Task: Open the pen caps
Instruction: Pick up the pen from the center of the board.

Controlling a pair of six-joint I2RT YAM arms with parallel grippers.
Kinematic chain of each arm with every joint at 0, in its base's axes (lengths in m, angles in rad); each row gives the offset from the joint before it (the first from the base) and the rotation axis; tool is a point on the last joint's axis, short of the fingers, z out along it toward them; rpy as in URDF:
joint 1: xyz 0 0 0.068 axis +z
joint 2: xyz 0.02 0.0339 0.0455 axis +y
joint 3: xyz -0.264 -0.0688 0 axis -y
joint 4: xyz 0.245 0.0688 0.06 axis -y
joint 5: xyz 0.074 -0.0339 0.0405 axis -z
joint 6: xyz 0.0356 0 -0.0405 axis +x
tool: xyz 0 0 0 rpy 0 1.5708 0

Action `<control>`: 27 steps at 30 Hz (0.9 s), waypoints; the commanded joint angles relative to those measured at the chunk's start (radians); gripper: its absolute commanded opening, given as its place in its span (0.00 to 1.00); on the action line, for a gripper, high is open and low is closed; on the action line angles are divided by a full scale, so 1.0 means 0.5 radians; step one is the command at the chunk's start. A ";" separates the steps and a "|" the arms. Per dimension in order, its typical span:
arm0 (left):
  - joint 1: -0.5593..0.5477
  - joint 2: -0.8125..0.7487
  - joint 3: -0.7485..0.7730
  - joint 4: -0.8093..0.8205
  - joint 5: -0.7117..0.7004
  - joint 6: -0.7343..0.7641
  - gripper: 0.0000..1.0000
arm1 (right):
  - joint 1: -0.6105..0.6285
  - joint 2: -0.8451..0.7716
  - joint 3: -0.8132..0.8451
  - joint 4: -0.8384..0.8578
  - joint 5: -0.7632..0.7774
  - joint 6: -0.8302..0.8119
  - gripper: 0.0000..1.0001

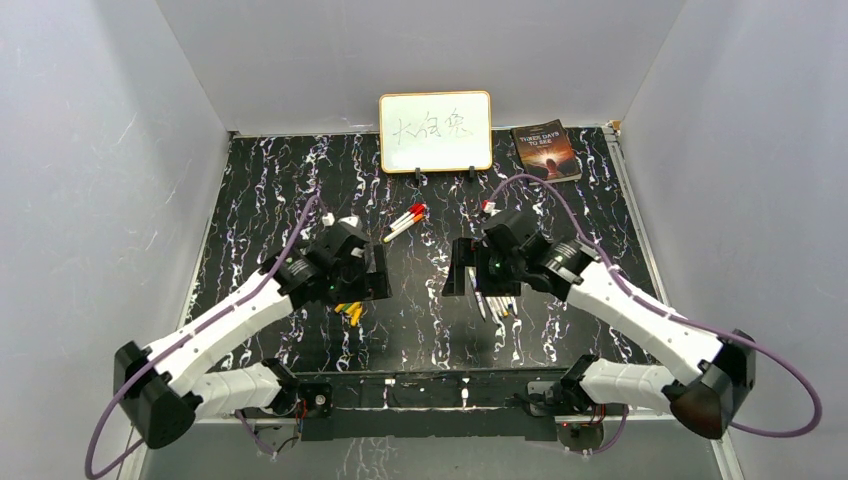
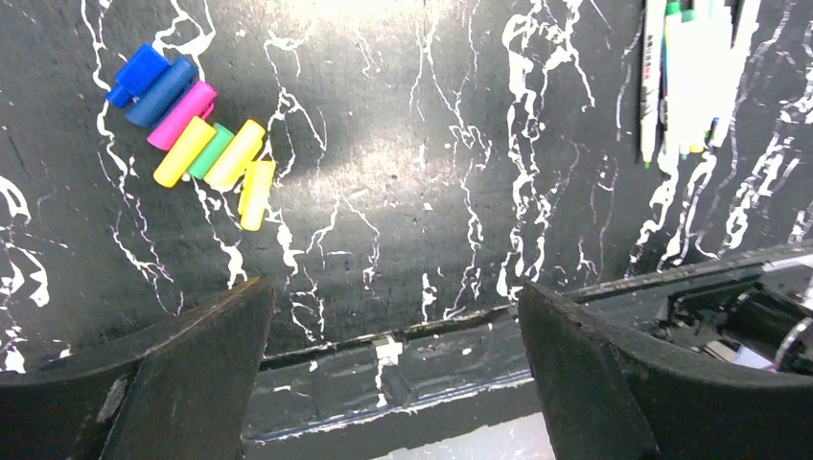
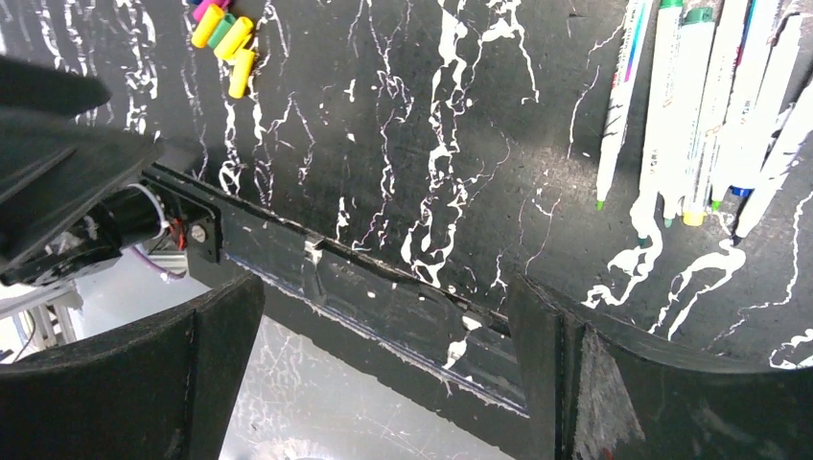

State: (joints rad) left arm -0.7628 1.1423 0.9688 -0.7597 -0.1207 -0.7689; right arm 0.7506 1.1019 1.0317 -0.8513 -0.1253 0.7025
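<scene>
**Both arms move above the work surface.** The left gripper (image 2: 393, 292) and the right gripper (image 3: 383, 287) are shown with jaws spread wide and nothing held between them. Each hangs above the marbled black table (image 1: 420, 330).

The removed caps (image 2: 197, 134), in blue, pink, green and yellow, are gathered in a tight row beneath the left arm, touching one another. The uncapped pens (image 3: 714, 105), white-barrelled with coloured tips exposed, are laid side by side beneath the right arm.

Three capped pens (image 1: 404, 223) are seen between the arms on the far side, well apart from both piles. They lie close together, with their red and orange caps (image 1: 417, 209) pointed toward the whiteboard (image 1: 435, 131). A book (image 1: 546, 150) lies beside the whiteboard.

The task is judged nearly complete, with only these three pens left to open. The step in hand is judged to be the fetching of one of them.

- **Lifting:** the pen is best pinched across its white barrel, on the side away from its neighbour, so that only one is lifted.
- **Uncapping:** the cap should then be gripped by the other jaws and drawn straight along the barrel's axis. A sideways pull is likely to twist the pen out of the grip.
</scene>
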 commanded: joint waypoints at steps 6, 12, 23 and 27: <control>-0.008 -0.382 -0.200 -0.028 0.120 -0.132 0.98 | -0.004 0.403 0.264 0.202 0.113 0.155 0.98; -0.010 -0.508 -0.292 0.003 0.164 -0.158 0.98 | -0.005 0.715 0.492 0.321 0.038 0.174 0.96; -0.009 -0.793 -0.397 -0.021 0.241 -0.203 0.98 | -0.006 1.375 0.931 0.418 -0.129 0.260 0.70; -0.009 -0.866 -0.409 -0.071 0.230 -0.199 0.98 | -0.007 1.555 1.073 0.437 -0.158 0.282 0.59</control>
State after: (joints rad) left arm -0.7628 0.7441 0.7700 -0.7589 -0.0204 -0.8658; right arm 0.7506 1.8339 1.4784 -0.6876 -0.1795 0.8211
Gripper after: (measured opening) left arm 0.983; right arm 0.640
